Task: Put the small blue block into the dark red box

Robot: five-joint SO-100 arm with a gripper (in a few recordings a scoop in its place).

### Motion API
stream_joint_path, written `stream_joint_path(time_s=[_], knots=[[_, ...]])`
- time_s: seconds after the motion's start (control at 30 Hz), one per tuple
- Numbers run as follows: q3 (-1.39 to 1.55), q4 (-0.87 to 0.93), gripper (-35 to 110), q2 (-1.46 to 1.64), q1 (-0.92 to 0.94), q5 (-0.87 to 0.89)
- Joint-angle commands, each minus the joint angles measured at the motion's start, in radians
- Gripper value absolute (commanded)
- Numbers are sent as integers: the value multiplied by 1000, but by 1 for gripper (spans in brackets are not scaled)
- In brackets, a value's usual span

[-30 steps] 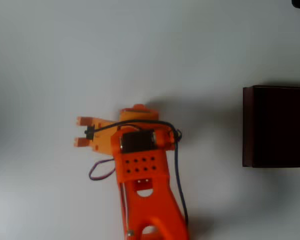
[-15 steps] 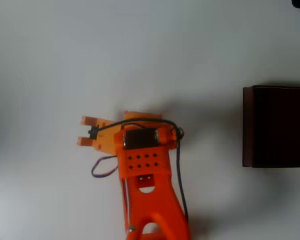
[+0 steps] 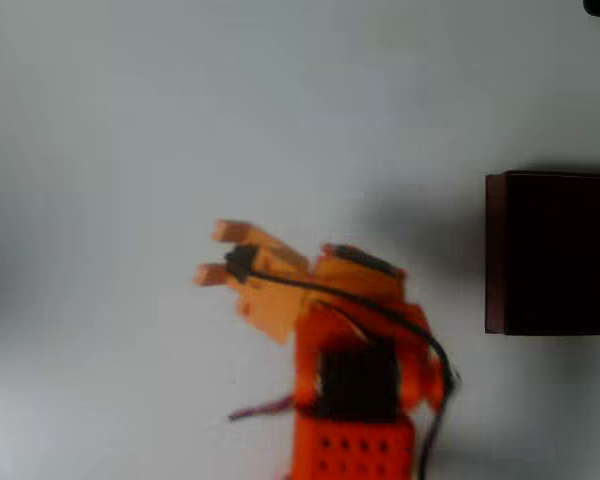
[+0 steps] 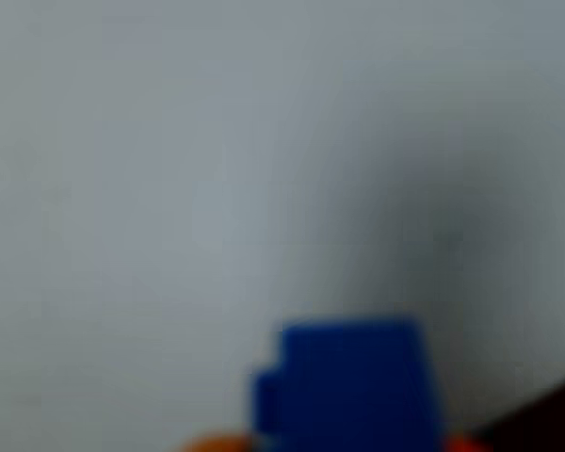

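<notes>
Low in overhead view, orange tool (image 3: 212, 252) seen blurred, tips pointed left over pale worktop (image 3: 130, 120); spread or pressed together cannot be told. Small blue block (image 4: 348, 386) seen close at wrist view's near edge. Dark red box (image 3: 552, 253) at right edge, well apart

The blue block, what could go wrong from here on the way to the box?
1. The small blue block fills the bottom edge of the blurred wrist view, apparently at the gripper; how firmly it is held cannot be told, so it could slip out mid-swing.
2. The dark red box sits far to the right in the overhead view, partly cut off by the picture's edge. The carry is long, and a release short of its left wall would leave the block on the table.
</notes>
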Motion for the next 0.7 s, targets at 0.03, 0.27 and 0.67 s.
stream_joint_path(time_s=[0.03, 0.27, 0.67], knots=[[26, 9, 0, 210, 173, -54], [5, -130, 0, 160, 422, -181], [-341, -224, 1, -417, 565, -265]])
